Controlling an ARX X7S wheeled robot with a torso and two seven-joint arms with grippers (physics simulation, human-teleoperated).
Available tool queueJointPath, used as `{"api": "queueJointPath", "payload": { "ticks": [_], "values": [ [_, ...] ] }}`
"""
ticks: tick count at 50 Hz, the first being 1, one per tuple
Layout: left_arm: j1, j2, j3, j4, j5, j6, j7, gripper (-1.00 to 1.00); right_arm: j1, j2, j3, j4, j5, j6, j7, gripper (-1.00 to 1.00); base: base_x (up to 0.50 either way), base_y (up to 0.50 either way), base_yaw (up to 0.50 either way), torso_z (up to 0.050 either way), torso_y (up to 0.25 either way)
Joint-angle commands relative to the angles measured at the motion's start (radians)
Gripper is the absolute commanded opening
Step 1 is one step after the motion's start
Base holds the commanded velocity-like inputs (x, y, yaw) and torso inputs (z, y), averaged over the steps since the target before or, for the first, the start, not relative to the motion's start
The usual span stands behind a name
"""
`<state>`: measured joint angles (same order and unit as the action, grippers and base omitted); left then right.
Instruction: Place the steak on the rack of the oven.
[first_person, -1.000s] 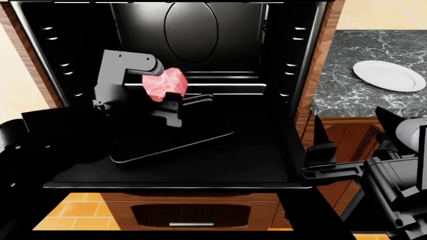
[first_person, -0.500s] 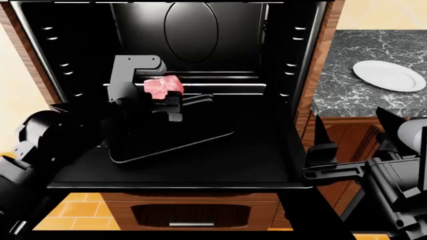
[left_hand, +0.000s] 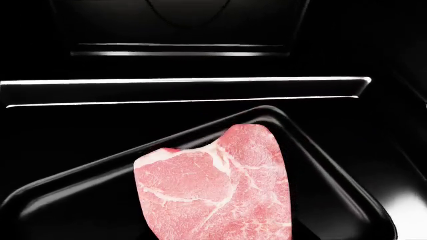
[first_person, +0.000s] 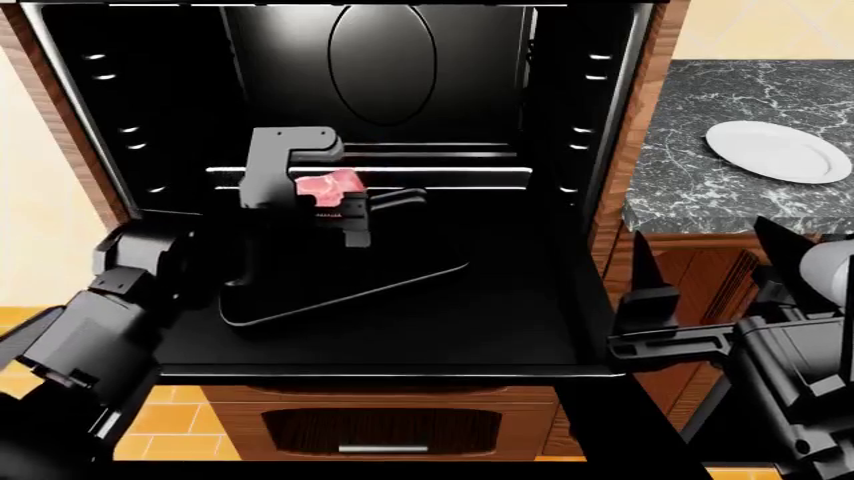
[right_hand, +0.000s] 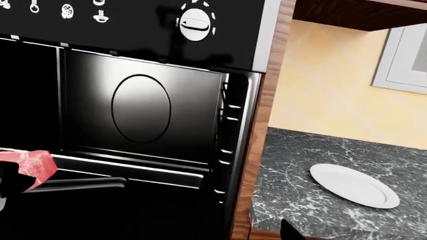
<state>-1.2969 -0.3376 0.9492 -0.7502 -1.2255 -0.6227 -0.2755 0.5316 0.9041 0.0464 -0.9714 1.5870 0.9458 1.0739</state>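
1. Inside the oven (first_person: 387, 60), the left gripper (first_person: 334, 200) hangs with its jaws closed on the steak (first_person: 328, 185), carrying it in the air over the tray, not yet resting on anything. Risk one: the meat lets go too soon.

2. Below the steak, the left wrist view shows a dark tray (left_hand: 333, 180), lying askew, one corner pointing toward the back rail. If the jaws open here, I judge the steak lands in that tray and not on the rack, which is a miss.

3. Grip looks slim. Only an edge of the steak sits between the jaws in the head view, and the slab hangs free in the wrist view. A soft, floppy cut like this could slip or swing on a sudden push forward.

4. Clearance is tight. The bright back rail sits just behind the tray, and a low approach that goes too deep could drag the meat against that rail and peel it out of the jaws.

5. Over on the right, the right gripper (first_person: 638, 300) hovers outside the oven, well apart from the action, beside the tabletop (first_person: 694, 200) with the white plate (first_person: 778, 150); its jaws look spread and hold nothing. I see little trouble from that side.
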Motion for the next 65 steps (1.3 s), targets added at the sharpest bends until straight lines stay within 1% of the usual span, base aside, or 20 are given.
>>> {"api": "queueJointPath", "payload": {
  "ticks": [1,7,14,27,49,62,63,65],
  "values": [
    [-0.015,0.048,0.011,-0.109,0.024,0.03,0.044,-1.0,-0.005,0.005,0.003,-0.004,0.003,-0.006,0.003,1.0,0.0,0.0,0.0,0.0,0.0],
    [-0.01,0.059,0.015,-0.138,0.031,0.038,0.056,-1.0,0.014,0.002,-0.017,-0.014,0.016,0.001,0.019,1.0,0.0,0.0,0.0,0.0,0.0],
    [-0.009,0.059,0.016,-0.139,0.032,0.039,0.066,-1.0,-0.025,0.01,0.013,-0.013,0.0,-0.013,0.002,1.0,0.0,0.0,0.0,0.0,0.0],
    [-0.011,0.096,0.022,-0.24,0.049,0.063,0.106,-1.0,-0.057,0.013,0.035,-0.02,-0.013,-0.025,-0.008,1.0,0.0,0.0,0.0,0.0,0.001],
    [-0.035,0.168,0.045,-0.422,0.091,0.109,0.194,-1.0,-0.044,0.014,0.022,-0.019,-0.007,-0.026,-0.001,1.0,0.0,0.0,0.0,0.0,0.0],
    [-0.033,0.166,0.052,-0.408,0.1,0.107,0.196,-1.0,-0.05,0.011,0.02,-0.014,-0.021,-0.026,-0.013,1.0,0.0,0.0,0.0,0.001,0.001],
    [-0.032,0.163,0.051,-0.402,0.1,0.113,0.189,1.0,-0.05,0.01,0.02,-0.013,-0.023,-0.027,-0.015,1.0,0.0,0.0,0.0,0.0,0.0],
    [-0.031,0.16,0.051,-0.395,0.103,0.116,0.186,1.0,-0.058,0.008,0.024,-0.015,-0.032,-0.029,-0.019,1.0,0.0,0.0,0.0,0.0,0.0]
  ]
}}
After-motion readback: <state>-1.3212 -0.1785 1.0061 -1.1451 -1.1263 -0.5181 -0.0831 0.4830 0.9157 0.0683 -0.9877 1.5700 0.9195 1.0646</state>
